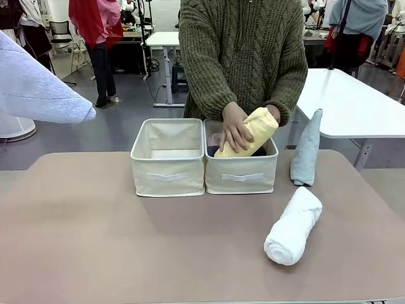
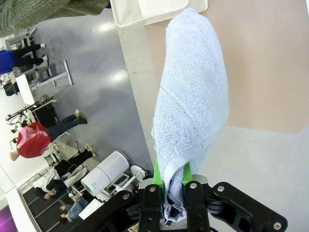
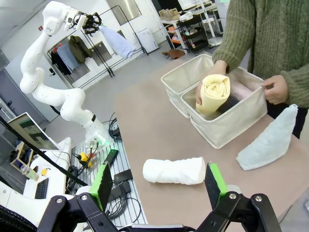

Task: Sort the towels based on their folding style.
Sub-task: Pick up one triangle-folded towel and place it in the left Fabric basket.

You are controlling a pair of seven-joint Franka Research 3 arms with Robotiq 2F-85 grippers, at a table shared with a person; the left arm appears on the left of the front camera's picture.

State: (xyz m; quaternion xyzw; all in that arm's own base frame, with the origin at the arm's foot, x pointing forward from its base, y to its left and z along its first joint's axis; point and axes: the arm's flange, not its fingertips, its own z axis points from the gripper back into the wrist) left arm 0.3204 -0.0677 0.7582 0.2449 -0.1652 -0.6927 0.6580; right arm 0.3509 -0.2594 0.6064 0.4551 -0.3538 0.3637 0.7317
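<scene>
Lighting: bright, even, from overhead; no hard shadows. Soft, faint shadow under the white rolled towel (image 1: 292, 227) and along the near base of the bins (image 1: 168, 168) on the counter (image 1: 95, 240). Left wrist view: glare patches on the grey floor (image 2: 108, 77), straight lines bowed toward the edges. Front view sharp; light blue towel (image 1: 38, 88) at near left slightly soft.

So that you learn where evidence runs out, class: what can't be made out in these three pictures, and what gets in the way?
Front view: the blue towel's held end is cut off by the left edge.
Front view: the right bin's contents lie mostly behind the yellow towel, the person's hand and the bin's wall.
Left wrist view: the blue towel's lower end is buried in the shut left gripper.
</scene>
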